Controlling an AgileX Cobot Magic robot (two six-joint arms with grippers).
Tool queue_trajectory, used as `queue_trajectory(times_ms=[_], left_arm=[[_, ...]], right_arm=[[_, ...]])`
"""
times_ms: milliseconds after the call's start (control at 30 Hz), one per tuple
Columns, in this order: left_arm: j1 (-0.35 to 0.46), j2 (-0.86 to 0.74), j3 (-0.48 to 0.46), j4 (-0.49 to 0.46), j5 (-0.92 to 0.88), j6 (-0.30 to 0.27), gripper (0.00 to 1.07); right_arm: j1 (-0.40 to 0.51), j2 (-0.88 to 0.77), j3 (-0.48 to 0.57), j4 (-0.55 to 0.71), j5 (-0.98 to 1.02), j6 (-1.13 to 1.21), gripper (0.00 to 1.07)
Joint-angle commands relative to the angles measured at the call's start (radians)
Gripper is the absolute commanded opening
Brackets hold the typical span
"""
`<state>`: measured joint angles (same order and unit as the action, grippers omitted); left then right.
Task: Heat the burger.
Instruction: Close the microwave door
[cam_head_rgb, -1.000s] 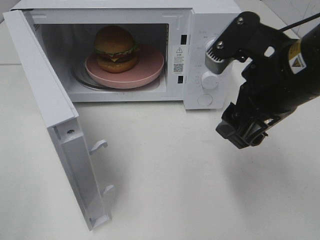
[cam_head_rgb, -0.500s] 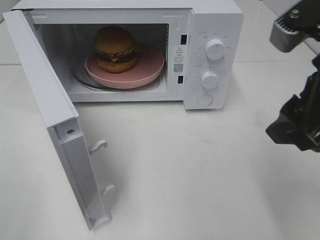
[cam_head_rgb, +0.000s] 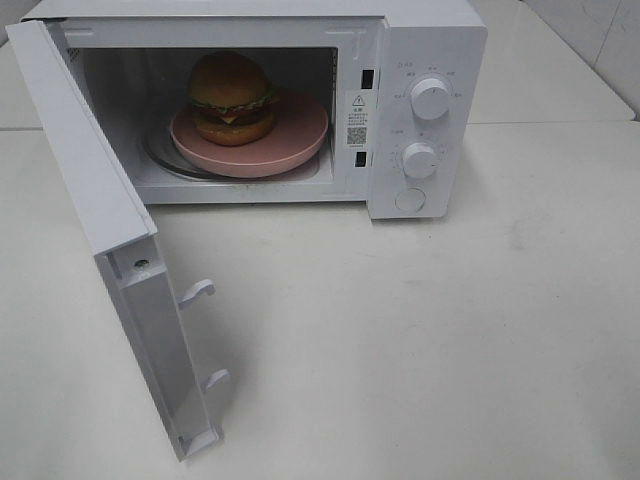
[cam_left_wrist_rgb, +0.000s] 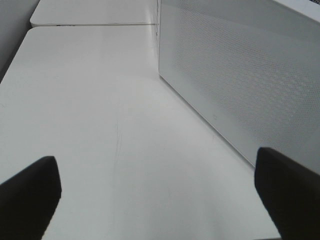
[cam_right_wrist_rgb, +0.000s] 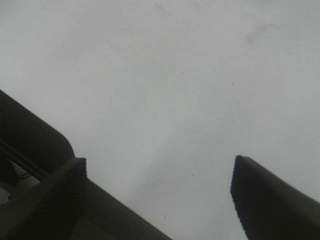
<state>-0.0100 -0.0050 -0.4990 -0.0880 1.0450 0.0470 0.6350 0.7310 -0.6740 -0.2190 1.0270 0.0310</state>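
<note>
Currently showing the burger (cam_head_rgb: 232, 97) on the left part of a pink plate (cam_head_rgb: 300, 133), inside the white microwave (cam_head_rgb: 445, 55) toward the bench's (cam_head_rgb: 450, 350) far left corner. With the door (cam_head_rgb: 100, 190) swung wide open toward the near left edge. Seeing the left fingers (cam_left_wrist_rgb: 27, 195) spread wide, gripping nothing, over the bench; likewise finding the right fingers (cam_right_wrist_rgb: 270, 200) parted and empty above it.
</note>
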Motion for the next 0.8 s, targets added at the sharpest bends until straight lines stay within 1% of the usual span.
queue_trajectory(times_ms=[33, 67, 100, 167, 233, 267, 300, 367, 400, 467, 500, 567, 600, 633, 700, 733, 767, 800], left_arm=[[-0.003, -0.022, 0.002, 0.000, -0.008, -0.002, 1.01], [-0.003, -0.022, 0.002, 0.000, -0.008, -0.002, 1.01], [-0.003, -0.022, 0.002, 0.000, -0.008, -0.002, 1.01], [-0.003, -0.022, 0.002, 0.000, -0.008, -0.002, 1.01], [-0.003, -0.022, 0.002, 0.000, -0.008, -0.002, 1.01], [-0.003, -0.022, 0.002, 0.000, -0.008, -0.002, 1.01], [-0.003, -0.022, 0.002, 0.000, -0.008, -0.002, 1.01], [-0.003, -0.022, 0.002, 0.000, -0.008, -0.002, 1.01], [-0.003, -0.022, 0.002, 0.000, -0.008, -0.002, 1.01], [-0.003, -0.022, 0.002, 0.000, -0.008, -0.002, 1.01], [-0.003, -0.022, 0.002, 0.000, -0.008, -0.002, 1.01], [-0.003, -0.022, 0.002, 0.000, -0.008, -0.002, 1.01], [-0.003, -0.022, 0.002, 0.000, -0.008, -0.002, 1.01], [-0.003, -0.022, 0.002, 0.000, -0.008, -0.002, 1.01], [-0.003, -0.022, 0.002, 0.000, -0.008, -0.002, 1.01], [-0.003, -0.022, 0.002, 0.000, -0.008, -0.002, 1.01], [-0.003, -0.022, 0.002, 0.000, -0.008, -0.002, 1.01], [-0.003, -0.022, 0.002, 0.000, -0.008, -0.002, 1.01]], right_arm=[[-0.049, -0.065, 0.057, 0.000, 0.004, 0.022, 0.76], [-0.099, -0.100, 0.085, 0.005, -0.003, 0.024, 0.76], [-0.099, -0.100, 0.085, 0.005, -0.003, 0.024, 0.76], [-0.161, -0.167, 0.114, 0.029, -0.026, 0.023, 0.76], [-0.179, -0.187, 0.120, 0.042, -0.031, 0.023, 0.76], [-0.217, -0.225, 0.132, 0.056, -0.038, 0.023, 0.76], [-0.217, -0.225, 0.132, 0.056, -0.038, 0.023, 0.76], [-0.270, -0.279, 0.146, 0.075, -0.047, 0.016, 0.76], [-0.270, -0.279, 0.146, 0.075, -0.047, 0.016, 0.76], [-0.325, -0.338, 0.145, 0.076, -0.055, 0.016, 0.76], [-0.325, -0.338, 0.145, 0.076, -0.055, 0.016, 0.76], [-0.377, -0.394, 0.145, 0.076, -0.063, 0.016, 0.76], [-0.377, -0.394, 0.145, 0.076, -0.063, 0.016, 0.76], [-0.406, -0.429, 0.145, 0.076, -0.069, 0.016, 0.76], [-0.418, -0.448, 0.145, 0.076, -0.070, 0.016, 0.76], [-0.446, -0.483, 0.145, 0.076, -0.074, 0.016, 0.76], [-0.446, -0.483, 0.145, 0.076, -0.074, 0.016, 0.76], [-0.469, -0.516, 0.145, 0.080, -0.075, 0.016, 0.76]])
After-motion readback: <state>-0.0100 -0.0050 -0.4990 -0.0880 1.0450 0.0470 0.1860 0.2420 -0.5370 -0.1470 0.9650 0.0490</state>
